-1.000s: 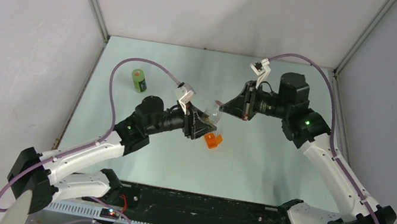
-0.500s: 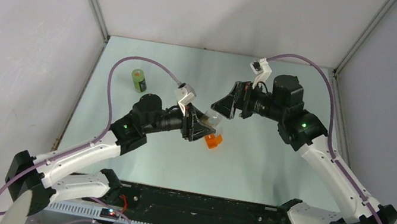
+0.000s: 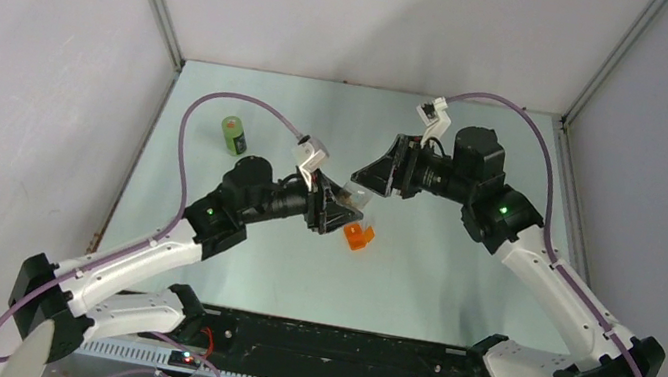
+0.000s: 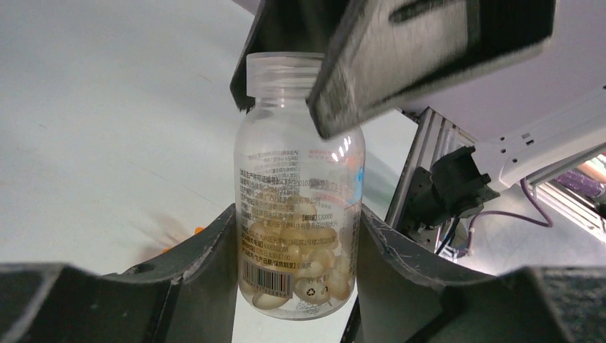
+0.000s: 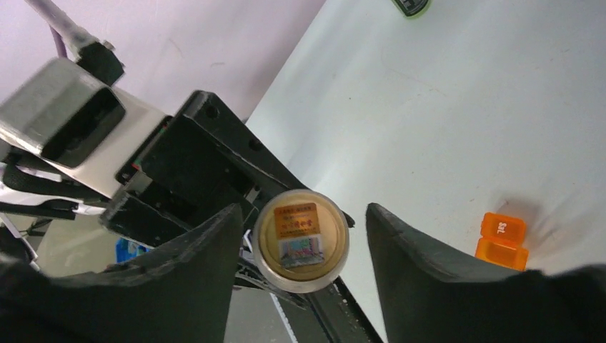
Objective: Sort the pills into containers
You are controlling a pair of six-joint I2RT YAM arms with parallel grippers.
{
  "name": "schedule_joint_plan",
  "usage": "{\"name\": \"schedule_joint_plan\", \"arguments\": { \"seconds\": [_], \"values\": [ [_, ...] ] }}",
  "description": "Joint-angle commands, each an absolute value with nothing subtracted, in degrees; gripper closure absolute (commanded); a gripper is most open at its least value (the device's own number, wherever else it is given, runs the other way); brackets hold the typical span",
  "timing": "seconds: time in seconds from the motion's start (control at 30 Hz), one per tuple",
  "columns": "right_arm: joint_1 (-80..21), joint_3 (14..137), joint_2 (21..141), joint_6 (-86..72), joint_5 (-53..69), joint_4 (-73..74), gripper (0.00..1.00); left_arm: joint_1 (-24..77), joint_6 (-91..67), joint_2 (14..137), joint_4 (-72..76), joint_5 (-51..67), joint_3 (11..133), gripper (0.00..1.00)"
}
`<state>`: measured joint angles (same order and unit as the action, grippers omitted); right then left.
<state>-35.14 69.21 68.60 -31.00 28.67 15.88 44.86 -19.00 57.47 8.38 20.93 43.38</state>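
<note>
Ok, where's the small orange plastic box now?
Top view: the small orange plastic box lies at table centre, just past the left gripper, beside the clear pill bottle it holds.

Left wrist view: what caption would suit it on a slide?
Left pincer grips a clear pill bottle; right pincer straddles its neck, open.

Green bottle [image 3: 234,134], orange box [image 3: 358,237], clear vial [image 4: 300,193]

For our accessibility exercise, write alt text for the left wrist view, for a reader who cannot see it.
A clear bottle, its lower part filled with pale yellow capsules, is clamped between the dark fingers of the left gripper. Fingers of the right gripper flank the bottle's top, one crossing in front of its neck. A pale table lies behind.
</note>
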Motion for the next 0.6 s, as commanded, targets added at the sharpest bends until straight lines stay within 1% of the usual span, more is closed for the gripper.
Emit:
{"name": "schedule_joint_plan", "arguments": {
  "seconds": [0.0, 0.07, 0.13, 0.17, 0.23, 0.27, 0.3, 0.33, 0.4, 0.43, 0.47, 0.5, 0.53, 0.57],
  "values": [
    [-34.6, 69.1, 66.9, -32.0, 30.2, 13.8, 0.30, 45.0, -20.3, 56.3, 11.0, 18.6, 46.9, 1.00],
    [-34.3, 69.1, 66.9, -33.1, 29.9, 13.9, 0.33, 45.0, -20.5, 56.2, 11.2, 18.4, 46.9, 1.00],
    [-34.1, 68.8, 66.8, -33.6, 30.9, 12.8, 0.46, 44.9, -20.8, 56.1, 11.5, 18.6, 46.9, 1.00],
    [-33.8, 68.0, 66.7, -34.1, 32.3, 10.8, 0.55, 44.9, -20.8, 56.1, 11.5, 18.8, 46.9, 1.00],
    [-33.0, 66.3, 66.0, -35.0, 34.1, 7.2, 0.65, 45.0, -20.9, 56.0, 11.4, 19.0, 47.0, 1.00],
    [-32.8, 65.6, 65.6, -35.1, 35.2, 6.2, 0.64, 44.9, -20.8, 55.9, 11.1, 19.0, 46.9, 1.00],
    [-32.4, 65.4, 65.4, -35.2, 35.4, 5.1, 0.59, 44.9, -20.8, 55.8, 11.0, 19.1, 46.8, 1.00],
    [-32.3, 65.3, 65.4, -35.2, 35.6, 4.8, 0.45, 45.0, -20.8, 55.7, 11.0, 19.2, 46.6, 1.00],
    [-32.1, 65.2, 65.3, -35.1, 35.3, 4.4, 0.34, 44.9, -20.9, 55.8, 11.1, 19.6, 46.5, 1.00],
    [-32.1, 65.2, 65.4, -35.3, 35.2, 4.2, 0.32, 45.0, -21.0, 55.9, 11.1, 19.9, 46.5, 1.00],
    [-32.0, 65.3, 65.5, -35.7, 35.0, 3.9, 0.32, 45.0, -21.0, 56.0, 11.2, 20.0, 46.5, 1.00],
    [-31.9, 65.3, 65.7, -35.9, 34.9, 3.7, 0.34, 44.9, -21.2, 56.1, 11.2, 20.0, 46.5, 1.00],
    [-31.9, 65.3, 65.7, -36.2, 35.1, 3.4, 0.47, 45.0, -21.2, 56.2, 11.1, 19.9, 46.6, 1.00],
    [-31.7, 65.3, 66.0, -36.4, 35.4, 3.2, 0.55, 45.0, -21.3, 56.3, 11.0, 19.8, 46.7, 1.00]
  ]
}}
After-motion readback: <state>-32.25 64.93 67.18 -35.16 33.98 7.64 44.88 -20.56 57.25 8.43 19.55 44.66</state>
